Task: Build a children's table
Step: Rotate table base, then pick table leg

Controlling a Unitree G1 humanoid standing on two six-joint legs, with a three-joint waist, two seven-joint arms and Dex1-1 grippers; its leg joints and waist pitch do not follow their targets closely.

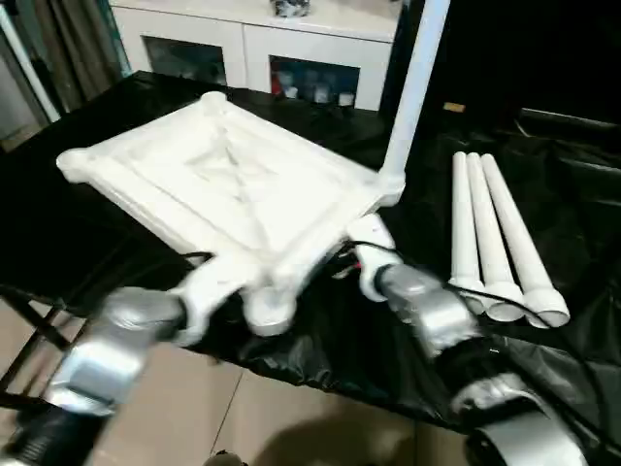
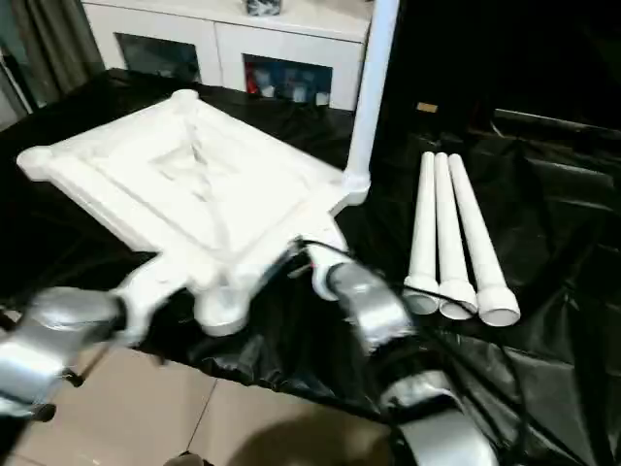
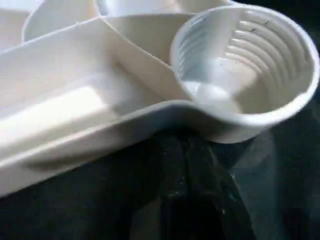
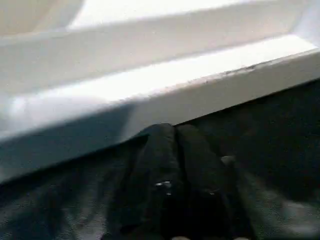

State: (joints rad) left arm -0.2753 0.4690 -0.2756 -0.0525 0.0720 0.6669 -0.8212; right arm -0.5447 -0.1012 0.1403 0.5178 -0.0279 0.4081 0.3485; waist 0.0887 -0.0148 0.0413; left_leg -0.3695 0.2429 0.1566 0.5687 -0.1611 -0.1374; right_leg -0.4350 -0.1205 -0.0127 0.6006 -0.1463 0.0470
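Upside-down tabletop is being pushed and turned on the black-draped table (image 1: 58, 233), one leg (image 1: 415, 87) already fitted; both grippers, left (image 3: 192, 165) and right (image 4: 172, 150), are being pressed closed against its rim. Three spare legs (image 1: 495, 243) nearby are being left for the next insertion.

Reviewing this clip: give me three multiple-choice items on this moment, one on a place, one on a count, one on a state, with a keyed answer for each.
1. Where do the loose legs lie?
A. on the floor
B. on the black cloth, on the robot's right of the tabletop
C. on the cabinet

2. How many legs lie loose?
A. one
B. three
C. five

3. How does the tabletop lie?
A. ribbed underside up
B. smooth side up
C. on edge

Key: 1 B, they lie side by side on the cloth; 2 B, three flared ends show; 3 A, ribs and open corner sockets face up.
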